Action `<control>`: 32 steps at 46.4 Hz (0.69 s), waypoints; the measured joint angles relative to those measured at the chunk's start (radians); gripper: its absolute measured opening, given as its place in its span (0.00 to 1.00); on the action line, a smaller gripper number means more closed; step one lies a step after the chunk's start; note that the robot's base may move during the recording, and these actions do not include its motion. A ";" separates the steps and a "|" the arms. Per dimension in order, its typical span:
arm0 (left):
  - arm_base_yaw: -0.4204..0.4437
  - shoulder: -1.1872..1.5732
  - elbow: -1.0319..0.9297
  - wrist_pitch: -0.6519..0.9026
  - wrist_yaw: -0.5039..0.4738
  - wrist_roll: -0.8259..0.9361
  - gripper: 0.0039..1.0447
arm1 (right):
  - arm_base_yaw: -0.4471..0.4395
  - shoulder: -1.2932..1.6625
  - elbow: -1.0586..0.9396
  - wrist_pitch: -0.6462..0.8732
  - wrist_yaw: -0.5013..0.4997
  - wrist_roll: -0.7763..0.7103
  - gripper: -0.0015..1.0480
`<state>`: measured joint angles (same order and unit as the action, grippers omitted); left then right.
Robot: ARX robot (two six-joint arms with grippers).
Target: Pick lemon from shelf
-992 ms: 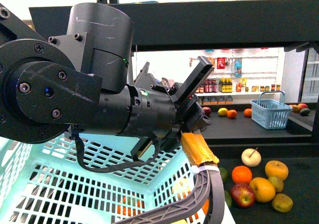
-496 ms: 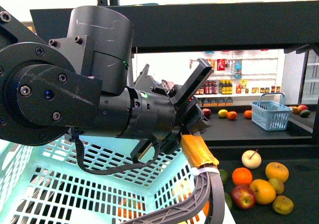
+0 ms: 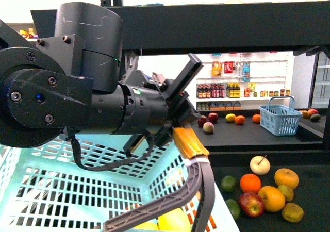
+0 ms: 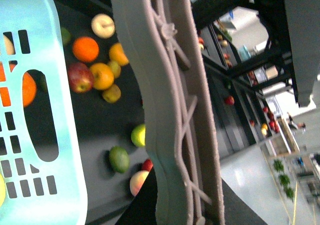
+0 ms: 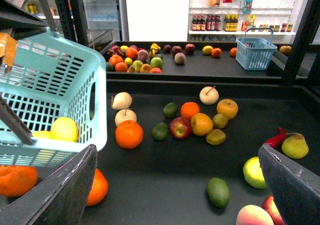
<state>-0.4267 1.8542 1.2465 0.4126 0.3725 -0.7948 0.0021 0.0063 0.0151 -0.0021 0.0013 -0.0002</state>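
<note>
The shelf's dark tray (image 5: pixel 165 195) carries scattered fruit. A yellow-green round fruit (image 5: pixel 254 172), possibly a lemon, lies beside my right gripper's finger (image 5: pixel 292 185). My right gripper (image 5: pixel 177 195) hangs open low over the tray, with a green avocado (image 5: pixel 218 191) and other fruit on the tray between its fingers. The pale blue basket (image 5: pixel 50 85) holds yellow lemon-like fruit (image 5: pixel 64 128). My left gripper (image 3: pixel 180 116) is shut on the basket's grey handle (image 4: pixel 175 110), at its orange-taped part (image 3: pixel 190 142). The basket wall (image 3: pixel 77 191) fills the lower left of the front view.
Oranges (image 5: pixel 129 134), a red apple (image 5: pixel 180 127), yellow apples (image 5: pixel 227 108) and a red chilli (image 5: pixel 276 137) lie on the tray. A farther tray holds more fruit and a small blue basket (image 5: pixel 255 52). Black frame posts (image 5: pixel 300 40) stand alongside. White wall shelves of bottles (image 3: pixel 242 90) are behind.
My left arm has swung left with the basket, whose handle moved left too. Yellow fruit now shows in the basket bottom, and a lime on the tray is uncovered.
</note>
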 joint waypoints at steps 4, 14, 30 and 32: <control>0.034 0.000 0.000 0.046 -0.074 -0.051 0.07 | 0.000 0.000 0.000 0.000 0.000 0.000 0.92; 0.183 -0.003 0.000 0.180 -0.327 -0.224 0.07 | 0.000 0.000 0.000 0.000 0.000 0.000 0.93; 0.378 0.002 -0.013 0.437 -0.507 -0.546 0.07 | 0.000 0.000 0.000 0.000 0.000 0.000 0.93; 0.396 0.008 -0.013 0.471 -0.514 -0.569 0.07 | 0.000 0.000 0.000 0.000 0.000 0.000 0.93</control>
<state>-0.0307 1.8626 1.2331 0.8837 -0.1413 -1.3640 0.0021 0.0059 0.0151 -0.0021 0.0013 -0.0002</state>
